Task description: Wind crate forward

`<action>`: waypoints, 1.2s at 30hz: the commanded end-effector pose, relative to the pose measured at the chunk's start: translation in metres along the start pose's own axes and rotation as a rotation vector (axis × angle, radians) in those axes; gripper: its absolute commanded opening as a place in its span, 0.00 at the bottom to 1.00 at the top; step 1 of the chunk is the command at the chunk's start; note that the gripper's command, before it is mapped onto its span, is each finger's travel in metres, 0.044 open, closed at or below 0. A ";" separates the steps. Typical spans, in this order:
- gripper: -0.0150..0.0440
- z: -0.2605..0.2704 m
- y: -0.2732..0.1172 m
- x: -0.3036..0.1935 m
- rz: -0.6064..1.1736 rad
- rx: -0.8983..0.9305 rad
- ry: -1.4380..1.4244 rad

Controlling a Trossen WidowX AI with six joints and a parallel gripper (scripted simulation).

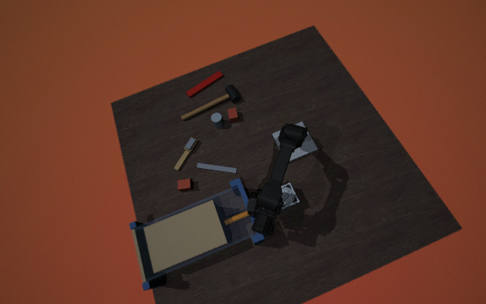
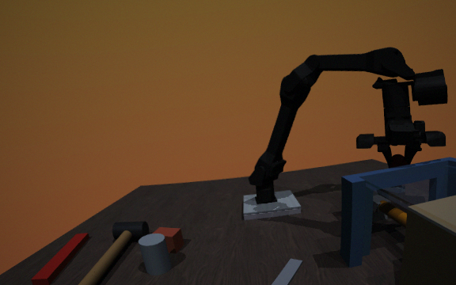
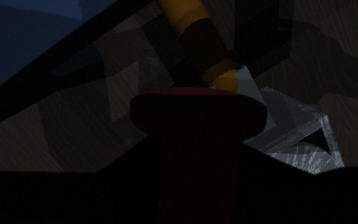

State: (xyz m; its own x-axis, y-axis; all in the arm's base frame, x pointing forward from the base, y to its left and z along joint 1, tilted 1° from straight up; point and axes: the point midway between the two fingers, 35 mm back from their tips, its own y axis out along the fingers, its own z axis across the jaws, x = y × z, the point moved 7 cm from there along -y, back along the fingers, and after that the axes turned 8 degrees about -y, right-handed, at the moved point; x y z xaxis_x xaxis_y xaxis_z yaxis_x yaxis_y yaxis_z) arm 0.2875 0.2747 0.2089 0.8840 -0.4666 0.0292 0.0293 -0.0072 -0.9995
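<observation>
My gripper [image 1: 263,220] [image 2: 398,160] is shut on the red knob [image 3: 197,107] [image 2: 398,161] of the winch handle and points straight down. It hangs just outside the blue steel frame [image 1: 238,184] [image 2: 354,222] at the mouth of the cubby. The grey winch [image 1: 290,195] [image 3: 300,142] sits on the bench just beyond the knob. An orange-yellow bar [image 1: 236,218] [image 2: 395,214] [image 3: 192,22] runs from the winch side towards the tan crate [image 1: 184,236] [image 2: 446,210]. The crate sits flat inside the cubby, with a gap between its front and the frame.
Tools lie at the back left: a hammer [image 1: 209,105] [image 2: 109,253], a red bar [image 1: 204,84] [image 2: 59,257], a grey cylinder [image 1: 217,120] [image 2: 154,253], two red blocks [image 1: 232,113] [image 1: 184,184], a grey strip [image 1: 216,168] [image 2: 287,272] and a scraper [image 1: 185,153]. The arm's base plate [image 1: 306,148] [image 2: 287,206] is behind the winch.
</observation>
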 end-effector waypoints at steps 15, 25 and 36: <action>0.25 0.021 0.001 -0.040 0.031 0.024 -0.037; 0.25 0.024 0.000 -0.055 0.032 0.025 -0.037; 0.25 0.024 0.000 -0.072 0.034 0.025 -0.037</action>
State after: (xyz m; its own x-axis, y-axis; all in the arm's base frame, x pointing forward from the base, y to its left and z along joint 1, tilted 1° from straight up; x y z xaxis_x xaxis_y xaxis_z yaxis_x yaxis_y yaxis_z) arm 0.2544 0.3174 0.2099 0.8858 -0.4629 0.0337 0.0469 0.0169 -0.9988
